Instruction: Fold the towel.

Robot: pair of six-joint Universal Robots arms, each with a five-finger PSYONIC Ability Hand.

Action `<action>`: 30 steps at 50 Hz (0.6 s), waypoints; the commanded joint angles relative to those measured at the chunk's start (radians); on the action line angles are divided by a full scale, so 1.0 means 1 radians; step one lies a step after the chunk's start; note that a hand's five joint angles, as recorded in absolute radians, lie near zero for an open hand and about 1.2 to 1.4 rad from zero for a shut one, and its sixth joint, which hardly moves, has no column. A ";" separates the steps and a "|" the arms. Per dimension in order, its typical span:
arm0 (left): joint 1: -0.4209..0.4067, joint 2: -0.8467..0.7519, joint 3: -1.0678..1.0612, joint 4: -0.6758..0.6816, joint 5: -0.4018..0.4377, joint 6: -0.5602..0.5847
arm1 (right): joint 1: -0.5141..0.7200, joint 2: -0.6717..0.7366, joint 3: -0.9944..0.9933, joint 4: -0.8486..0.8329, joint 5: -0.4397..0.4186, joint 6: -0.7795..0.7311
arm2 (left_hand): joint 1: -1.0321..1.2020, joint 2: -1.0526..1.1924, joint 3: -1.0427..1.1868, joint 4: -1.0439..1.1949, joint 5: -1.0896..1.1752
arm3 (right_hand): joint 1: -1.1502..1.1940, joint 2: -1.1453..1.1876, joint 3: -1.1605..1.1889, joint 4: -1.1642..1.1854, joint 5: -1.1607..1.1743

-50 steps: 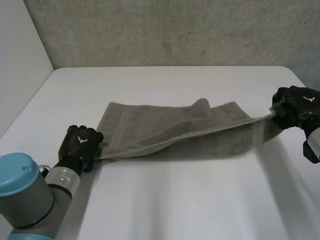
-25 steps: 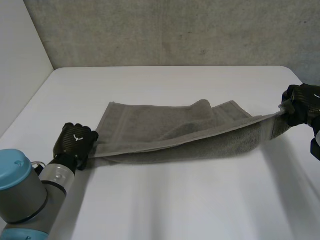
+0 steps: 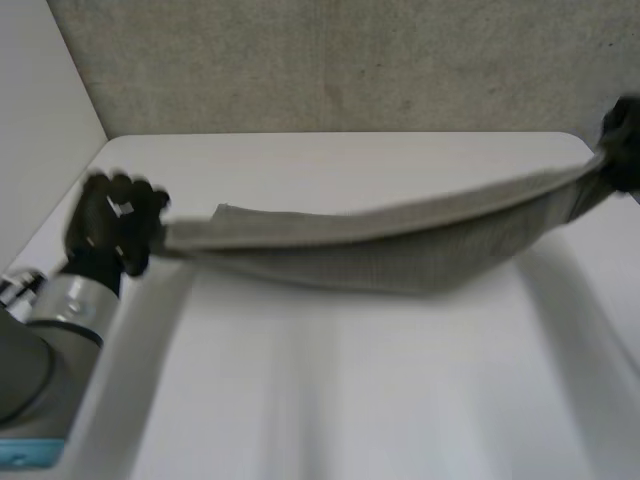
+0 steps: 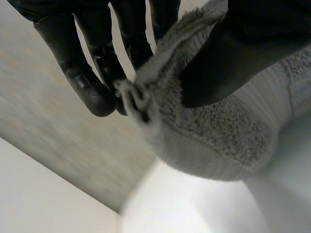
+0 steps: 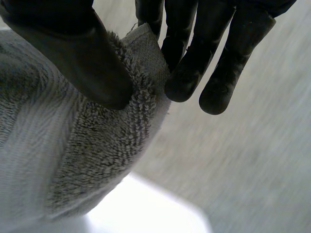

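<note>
The grey towel [image 3: 400,245] hangs stretched between my two hands above the white table [image 3: 330,390], sagging in the middle. My left hand [image 3: 112,222] holds its left end, thumb and fingers pinching a corner of the towel [image 4: 214,131] in the left wrist view. My right hand [image 3: 625,140] holds the right end, higher up at the table's far right. There the thumb [image 5: 82,53] presses the towel's [image 5: 82,155] corner against the fingers [image 5: 187,53].
A grey wall [image 3: 330,60] rises behind the table's far edge. A pale side wall [image 3: 30,120] stands to the left. My left arm [image 3: 40,340] reaches in at the near left.
Both hands have risen, lifting the towel off the table. The left hand has closed on its corner. The towel now hangs taut instead of lying flat.
</note>
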 commanded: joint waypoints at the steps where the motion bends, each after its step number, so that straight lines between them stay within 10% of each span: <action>1: -0.011 0.227 0.143 -0.167 0.000 -0.070 | -0.006 -0.142 -0.229 0.211 -0.021 -0.029 | -0.022 -0.103 -0.148 -0.120 -0.243 | 0.185 0.088 0.069 0.064 0.102; 14: 0.008 0.138 0.560 -0.720 -0.005 -0.255 | 0.005 0.116 -0.758 0.854 -0.105 -0.446 | -0.022 -0.103 -0.148 -0.120 -0.243 | 0.185 0.088 0.069 0.064 0.102; 30: 0.019 -0.409 0.968 -0.987 -0.005 -0.246 | 0.238 0.635 -0.957 0.909 0.105 -0.678 | -0.022 -0.103 -0.148 -0.120 -0.243 | 0.185 0.088 0.069 0.064 0.102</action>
